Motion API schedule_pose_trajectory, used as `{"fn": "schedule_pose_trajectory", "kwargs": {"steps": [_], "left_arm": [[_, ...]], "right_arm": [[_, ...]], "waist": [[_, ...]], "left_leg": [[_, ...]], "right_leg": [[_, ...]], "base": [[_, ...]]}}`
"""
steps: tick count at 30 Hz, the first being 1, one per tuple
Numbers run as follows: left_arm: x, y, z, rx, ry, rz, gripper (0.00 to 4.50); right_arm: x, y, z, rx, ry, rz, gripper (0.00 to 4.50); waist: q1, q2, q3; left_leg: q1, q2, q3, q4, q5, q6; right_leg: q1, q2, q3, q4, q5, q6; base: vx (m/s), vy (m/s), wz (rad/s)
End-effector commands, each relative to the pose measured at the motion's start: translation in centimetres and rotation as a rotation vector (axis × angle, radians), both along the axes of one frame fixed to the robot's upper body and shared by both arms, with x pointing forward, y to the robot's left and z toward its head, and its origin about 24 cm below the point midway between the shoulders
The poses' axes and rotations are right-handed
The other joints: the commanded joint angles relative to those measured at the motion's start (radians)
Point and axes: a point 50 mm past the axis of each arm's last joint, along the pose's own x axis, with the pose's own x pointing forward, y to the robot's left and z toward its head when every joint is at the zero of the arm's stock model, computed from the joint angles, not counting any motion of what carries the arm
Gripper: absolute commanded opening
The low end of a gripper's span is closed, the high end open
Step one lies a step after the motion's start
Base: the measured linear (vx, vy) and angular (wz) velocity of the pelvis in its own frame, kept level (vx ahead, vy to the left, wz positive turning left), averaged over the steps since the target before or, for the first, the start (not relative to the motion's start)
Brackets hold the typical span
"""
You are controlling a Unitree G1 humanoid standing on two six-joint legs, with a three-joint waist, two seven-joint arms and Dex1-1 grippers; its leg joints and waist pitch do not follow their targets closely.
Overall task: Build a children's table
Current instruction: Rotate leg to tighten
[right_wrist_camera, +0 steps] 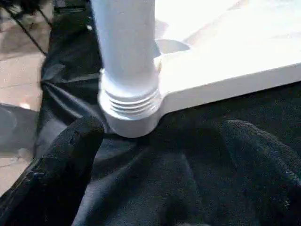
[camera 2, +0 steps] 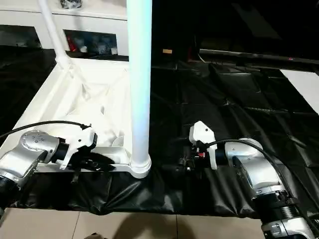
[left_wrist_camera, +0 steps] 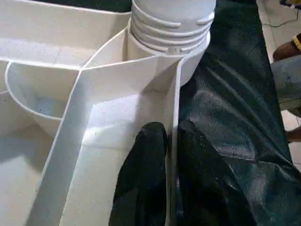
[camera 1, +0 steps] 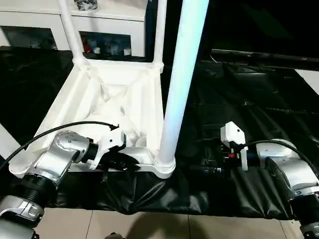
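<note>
The children's table lies upside down on black cloth, its ribbed white top (camera 1: 89, 94) facing up. A long white leg (camera 1: 179, 74) stands in the near right corner socket (camera 1: 165, 167), and two more legs (camera 1: 70, 30) (camera 1: 159, 30) stand in the far corners. My left gripper (camera 1: 127, 162) is shut on the top's near rim. In the left wrist view its fingers (left_wrist_camera: 146, 155) pinch that thin wall just short of the socket. My right gripper (right_wrist_camera: 160, 136) is open above the cloth to the right of the near leg's base, not touching it.
A white cabinet with glass doors (camera 1: 109, 25) stands behind the table. The black cloth (camera 1: 239, 99) covers the work area and drapes over its near edge above the tiled floor (camera 1: 149, 224). Part of a person (left_wrist_camera: 287, 70) shows at the edge of the left wrist view.
</note>
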Motion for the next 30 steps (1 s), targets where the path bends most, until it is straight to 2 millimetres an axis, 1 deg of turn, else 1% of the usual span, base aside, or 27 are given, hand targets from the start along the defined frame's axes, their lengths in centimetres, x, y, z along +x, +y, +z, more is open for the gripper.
{"fn": "schedule_pose_trajectory", "kwargs": {"steps": [1, 2, 3, 4, 5, 6, 7, 10, 11, 12, 13, 14, 17, 18, 19, 20, 21, 22, 23, 24, 25, 26, 27, 29, 30], "left_arm": [[-0.6, 1.2, -1.5, 0.103, 0.057, 0.066, 0.23], [-0.6, 1.1, -1.5, 0.100, 0.056, 0.071, 0.16], [-0.5, 0.9, -1.5, 0.082, 0.048, 0.098, 0.07], [-0.3, 0.5, -1.5, 0.057, 0.034, 0.126, 0.07], [-0.1, 0.2, -1.4, 0.039, 0.023, 0.149, 0.07], [0.3, -0.4, -1.3, 0.009, 0.002, 0.185, 0.07], [0.3, -0.5, -1.3, 0.006, -0.001, 0.189, 0.07], [0.5, -1.2, -1.2, -0.013, -0.015, 0.218, 0.07], [0.6, -1.7, -1.2, -0.026, -0.024, 0.232, 0.07], [0.7, -2.6, -1.4, -0.036, -0.040, 0.248, 0.07], [0.8, -3.1, -1.4, -0.041, -0.049, 0.252, 0.07], [0.8, -3.5, -1.5, -0.044, -0.056, 0.256, 0.07], [0.8, -4.4, -1.6, -0.050, -0.069, 0.244, 0.07], [0.8, -4.7, -1.7, -0.048, -0.078, 0.241, 0.07], [0.9, -5.0, -1.7, -0.045, -0.088, 0.242, 0.07], [1.0, -5.4, -1.8, -0.044, -0.095, 0.239, 0.07], [1.0, -5.6, -1.7, -0.046, -0.101, 0.235, 0.07], [1.0, -5.6, -1.7, -0.047, -0.101, 0.235, 0.07], [1.1, -5.8, -1.6, -0.050, -0.105, 0.235, 0.07], [1.2, -5.8, -1.6, -0.049, -0.108, 0.239, 0.07], [1.1, -5.9, -1.6, -0.046, -0.111, 0.237, 0.07], [1.2, -5.9, -1.6, -0.046, -0.112, 0.239, 0.07], [1.2, -5.9, -1.6, -0.044, -0.112, 0.238, 0.00], [1.2, -5.8, -1.6, -0.040, -0.115, 0.239, 0.00], [1.2, -5.8, -1.6, -0.040, -0.113, 0.237, 0.00]], "right_arm": [[0.0, 0.3, -0.1, -0.030, -0.027, -0.006, 4.50], [0.1, 0.4, -0.2, -0.023, -0.023, -0.009, 4.50], [0.1, 0.6, -0.2, -0.010, -0.015, -0.018, 4.50], [0.2, 0.8, -0.3, -0.004, -0.015, -0.024, 4.50], [0.3, 1.0, -0.3, 0.000, -0.015, -0.026, 4.50], [0.3, 1.4, -0.5, 0.005, -0.016, -0.023, 4.50], [0.3, 1.5, -0.5, 0.006, -0.015, -0.022, 4.50], [0.3, 2.0, -0.8, 0.003, -0.036, -0.020, 4.50], [0.5, 2.5, -1.0, 0.009, -0.039, -0.026, 4.50], [0.7, 3.0, -1.1, 0.024, -0.030, -0.029, 4.50], [0.9, 3.3, -1.1, 0.036, -0.020, -0.038, 4.50], [1.0, 3.6, -1.1, 0.045, -0.011, -0.045, 4.50], [2.1, 3.7, -1.3, 0.005, -0.049, -0.123, 4.50], [2.8, 3.6, -1.5, -0.026, -0.069, -0.184, 4.50], [3.3, 3.6, -1.6, -0.040, -0.084, -0.221, 4.50], [3.8, 3.7, -1.6, -0.049, -0.100, -0.259, 4.50], [4.0, 3.7, -1.6, -0.043, -0.099, -0.271, 4.50], [4.0, 3.8, -1.6, -0.042, -0.100, -0.271, 4.50], [4.2, 3.8, -1.6, -0.038, -0.103, -0.277, 4.50], [4.3, 3.9, -1.7, -0.038, -0.104, -0.282, 4.50], [4.5, 3.9, -1.7, -0.034, -0.105, -0.292, 4.50], [4.5, 4.0, -1.7, -0.032, -0.105, -0.294, 4.50], [4.6, 4.0, -1.7, -0.030, -0.105, -0.293, 4.21], [4.7, 4.1, -1.8, -0.031, -0.107, -0.293, 4.21], [4.8, 4.2, -1.8, -0.027, -0.107, -0.290, 4.11]], "waist": [[0.004, 0.011, -0.058], [0.002, 0.011, -0.056], [0.000, 0.007, -0.054], [0.000, 0.005, -0.054], [0.000, 0.008, -0.053], [-0.001, 0.009, -0.054], [-0.001, 0.008, -0.054], [-0.005, 0.006, -0.054], [-0.006, 0.006, -0.054], [-0.010, 0.001, -0.053], [-0.009, -0.001, -0.054], [-0.011, 0.001, -0.054], [-0.018, 0.001, -0.054], [-0.024, 0.003, -0.055], [-0.023, 0.002, -0.057], [-0.020, 0.002, -0.058], [-0.023, 0.000, -0.058], [-0.020, 0.004, -0.060], [-0.019, 0.004, -0.060], [-0.016, 0.005, -0.060], [-0.017, 0.005, -0.061], [-0.017, 0.005, -0.061], [-0.017, 0.005, -0.061], [-0.018, 0.006, -0.060], [-0.017, 0.006, -0.059]], "left_leg": [[0.014, 0.014, -0.001, -0.079, -0.339, -0.026], [0.013, 0.012, -0.002, -0.080, -0.347, -0.024], [0.013, 0.012, -0.002, -0.081, -0.357, -0.022], [0.014, 0.012, -0.002, -0.080, -0.363, -0.022], [0.016, 0.011, -0.003, -0.081, -0.375, -0.023], [0.019, 0.013, -0.003, -0.080, -0.381, -0.025], [0.018, 0.012, -0.004, -0.080, -0.380, -0.025], [0.010, 0.008, -0.007, -0.083, -0.371, -0.023], [0.012, 0.009, -0.006, -0.082, -0.374, -0.024], [0.014, 0.009, -0.005, -0.080, -0.378, -0.020], [0.014, 0.008, -0.006, -0.079, -0.377, -0.018], [0.013, 0.008, -0.006, -0.079, -0.373, -0.015], [0.012, 0.006, -0.005, -0.079, -0.359, -0.012], [0.010, 0.005, -0.005, -0.079, -0.349, -0.020], [0.011, 0.005, -0.004, -0.079, -0.344, -0.020], [0.017, 0.005, -0.001, -0.076, -0.335, -0.019], [0.011, 0.004, -0.001, -0.077, -0.332, -0.014], [0.012, 0.005, -0.001, -0.077, -0.328, -0.014], [0.012, 0.007, 0.000, -0.077, -0.323, -0.010], [0.011, 0.008, 0.000, -0.078, -0.319, -0.009], [0.009, 0.007, 0.000, -0.079, -0.314, -0.008], [0.007, 0.007, 0.000, -0.079, -0.310, -0.008], [0.008, 0.007, 0.000, -0.079, -0.310, -0.007], [0.009, 0.007, 0.001, -0.079, -0.321, -0.007], [0.011, 0.007, 0.001, -0.079, -0.328, -0.007]], "right_leg": [[0.037, -0.051, 0.031, -0.089, -0.364, -0.179], [0.037, -0.049, 0.030, -0.091, -0.377, -0.176], [0.036, -0.049, 0.030, -0.093, -0.394, -0.171], [0.036, -0.049, 0.030, -0.093, -0.405, -0.169], [0.033, -0.050, 0.030, -0.096, -0.431, -0.163], [0.031, -0.050, 0.030, -0.097, -0.431, -0.164], [0.032, -0.050, 0.030, -0.098, -0.430, -0.164], [0.038, -0.049, 0.028, -0.099, -0.449, -0.142], [0.035, -0.051, 0.028, -0.101, -0.458, -0.138], [0.032, -0.050, 0.028, -0.103, -0.471, -0.138], [0.032, -0.051, 0.027, -0.104, -0.476, -0.137], [0.032, -0.051, 0.027, -0.104, -0.479, -0.136], [0.031, -0.047, 0.028, -0.103, -0.452, -0.139], [0.030, -0.049, 0.027, -0.101, -0.450, -0.147], [0.033, -0.047, 0.027, -0.102, -0.442, -0.146], [0.025, -0.047, 0.030, -0.102, -0.420, -0.154], [0.032, -0.046, 0.030, -0.099, -0.404, -0.158], [0.032, -0.048, 0.030, -0.098, -0.394, -0.160], [0.032, -0.046, 0.030, -0.096, -0.366, -0.165], [0.034, -0.046, 0.030, -0.094, -0.346, -0.169], [0.036, -0.046, 0.030, -0.091, -0.327, -0.175], [0.038, -0.046, 0.030, -0.091, -0.321, -0.175], [0.038, -0.046, 0.030, -0.090, -0.316, -0.177], [0.036, -0.047, 0.030, -0.092, -0.330, -0.177], [0.036, -0.047, 0.030, -0.094, -0.344, -0.174]], "base": [[0.000, 0.000, 0.00], [0.000, 0.000, 0.00], [0.000, 0.000, 0.00], [0.000, 0.000, 0.00], [0.000, 0.000, 0.00], [0.000, 0.000, 0.00], [0.000, 0.000, 0.00], [0.000, 0.000, 0.00], [0.000, 0.000, 0.00], [0.000, 0.000, 0.00], [0.000, 0.000, 0.00], [0.000, 0.000, 0.00], [0.000, 0.000, 0.00], [0.000, 0.000, 0.00], [0.000, 0.000, 0.00], [0.000, 0.000, 0.00], [0.000, 0.000, 0.00], [0.000, 0.000, 0.00], [0.000, 0.000, 0.00], [0.000, 0.000, 0.00], [0.000, 0.000, 0.00], [0.000, 0.000, 0.00], [0.000, 0.000, 0.00], [0.000, 0.000, 0.00], [0.000, 0.000, 0.00]]}}
